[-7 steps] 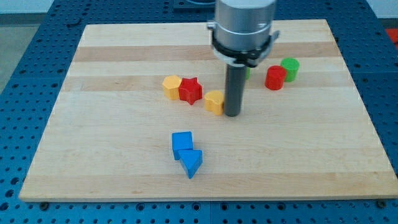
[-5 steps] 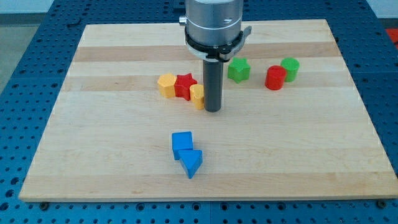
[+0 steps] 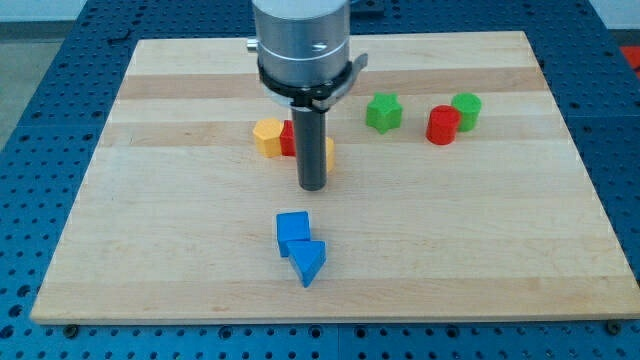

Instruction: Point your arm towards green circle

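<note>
The green circle [image 3: 466, 109] stands at the view's upper right, touching a red cylinder [image 3: 443, 125] on its left. My tip [image 3: 313, 186] rests on the board left of centre, far to the left of the green circle. The rod stands in front of a red star [image 3: 290, 138] and a small yellow block [image 3: 328, 154], hiding most of both. A yellow hexagon [image 3: 267, 137] sits just left of the red star.
A green star-like block [image 3: 383, 112] lies between my rod and the red cylinder. A blue cube [image 3: 293, 229] and a blue wedge [image 3: 307, 261] lie together below my tip. The wooden board [image 3: 150, 250] lies on a blue pegboard table.
My tip has slid to the view's left, away from the green circle, across both steps. The small yellow block moved left with it, up against the red star.
</note>
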`<action>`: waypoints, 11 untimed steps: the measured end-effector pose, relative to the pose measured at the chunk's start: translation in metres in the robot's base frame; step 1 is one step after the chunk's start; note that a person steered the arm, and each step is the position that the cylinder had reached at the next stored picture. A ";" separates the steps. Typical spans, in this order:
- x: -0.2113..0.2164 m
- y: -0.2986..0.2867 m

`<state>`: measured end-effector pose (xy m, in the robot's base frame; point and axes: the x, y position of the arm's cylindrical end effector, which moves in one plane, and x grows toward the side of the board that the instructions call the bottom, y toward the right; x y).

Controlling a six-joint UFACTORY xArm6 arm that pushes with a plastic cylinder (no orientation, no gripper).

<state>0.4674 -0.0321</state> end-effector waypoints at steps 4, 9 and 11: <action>-0.018 -0.039; 0.015 0.000; 0.010 0.070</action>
<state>0.4774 0.0381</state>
